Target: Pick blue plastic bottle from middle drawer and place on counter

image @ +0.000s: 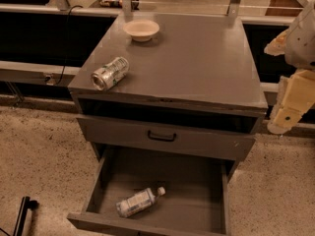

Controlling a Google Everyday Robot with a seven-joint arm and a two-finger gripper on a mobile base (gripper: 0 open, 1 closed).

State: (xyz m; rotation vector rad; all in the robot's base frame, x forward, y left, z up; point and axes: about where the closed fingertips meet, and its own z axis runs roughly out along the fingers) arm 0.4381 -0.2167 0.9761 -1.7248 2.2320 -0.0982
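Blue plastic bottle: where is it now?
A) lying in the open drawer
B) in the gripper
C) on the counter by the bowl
A: the blue plastic bottle lies on its side in the pulled-out middle drawer; the gripper is at the view's right edge, apart from it.

The bottle (pixel 139 202) is lying on its side down at six o'clock, resting on the floor of the open drawer (pixel 187 181), left of centre and near the front wall. Its white cap (pixel 161 191) is pointing toward two o'clock. Just above, the closed drawer front (pixel 206 140) is showing its black handle (pixel 162 137). The counter (pixel 197 63) is filling the middle of the view, carrying a crushed can (pixel 110 73) at nine o'clock and a pale bowl (pixel 141 30) at eleven o'clock. The gripper (pixel 288 109) is hanging at three o'clock, beside the counter's right edge, well apart from the bottle.
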